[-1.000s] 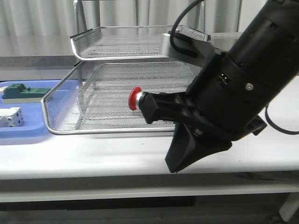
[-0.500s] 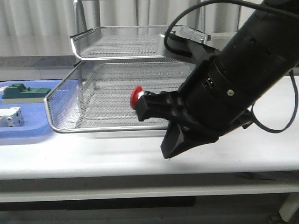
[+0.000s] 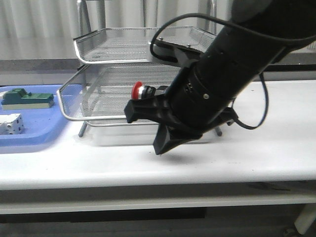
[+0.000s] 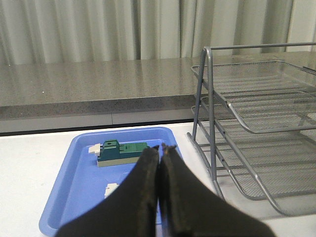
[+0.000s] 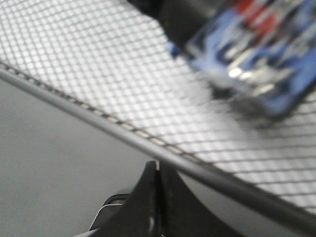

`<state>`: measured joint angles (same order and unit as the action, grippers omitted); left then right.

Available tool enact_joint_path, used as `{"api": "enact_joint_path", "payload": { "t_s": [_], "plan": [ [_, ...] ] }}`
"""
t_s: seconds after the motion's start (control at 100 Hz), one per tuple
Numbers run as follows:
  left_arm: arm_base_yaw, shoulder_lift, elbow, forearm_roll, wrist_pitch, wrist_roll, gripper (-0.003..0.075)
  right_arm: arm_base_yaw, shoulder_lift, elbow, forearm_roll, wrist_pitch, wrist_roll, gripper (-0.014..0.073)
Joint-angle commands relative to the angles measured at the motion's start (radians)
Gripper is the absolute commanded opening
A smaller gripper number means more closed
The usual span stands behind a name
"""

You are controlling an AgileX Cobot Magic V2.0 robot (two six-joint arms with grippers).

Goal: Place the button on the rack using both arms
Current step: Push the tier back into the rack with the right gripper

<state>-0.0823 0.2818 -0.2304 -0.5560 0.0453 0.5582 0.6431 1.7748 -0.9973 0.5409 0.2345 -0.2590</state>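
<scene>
The button [image 3: 138, 91] sits in the middle shelf of the rack [image 3: 118, 49]. The right gripper [image 3: 148, 126] is pinched closed on nothing. The left gripper [image 4: 160, 150] is closed too.

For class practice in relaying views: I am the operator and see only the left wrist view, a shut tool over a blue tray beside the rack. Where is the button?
Observer: Front view: the button shows its red cap under the top tier of the rack.
Operator: Is the right tool holding it?
Observer: Right wrist view: the right tool has its fingers together, and the button's blurred blue end sits apart from them against mesh.
Operator: Where is the right arm?
Observer: Front view: the right arm reaches across the rack's front.
</scene>
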Motion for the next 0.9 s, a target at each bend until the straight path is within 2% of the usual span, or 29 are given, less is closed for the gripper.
{"api": "enact_joint_path", "payload": {
  "t_s": [0.0,0.49,0.89],
  "plan": [
    [0.003,0.007,-0.029,-0.01,-0.069,-0.008,-0.002,-0.006,-0.006,-0.086,-0.026,-0.053,-0.02,-0.0066],
    [0.003,0.007,-0.029,-0.01,-0.069,-0.008,-0.002,-0.113,0.124,-0.339,-0.115,0.005,-0.02,-0.0066],
    [0.003,0.007,-0.029,-0.01,-0.069,-0.008,-0.002,-0.133,0.125,-0.351,-0.121,0.03,-0.02,-0.0066]
  ]
}}
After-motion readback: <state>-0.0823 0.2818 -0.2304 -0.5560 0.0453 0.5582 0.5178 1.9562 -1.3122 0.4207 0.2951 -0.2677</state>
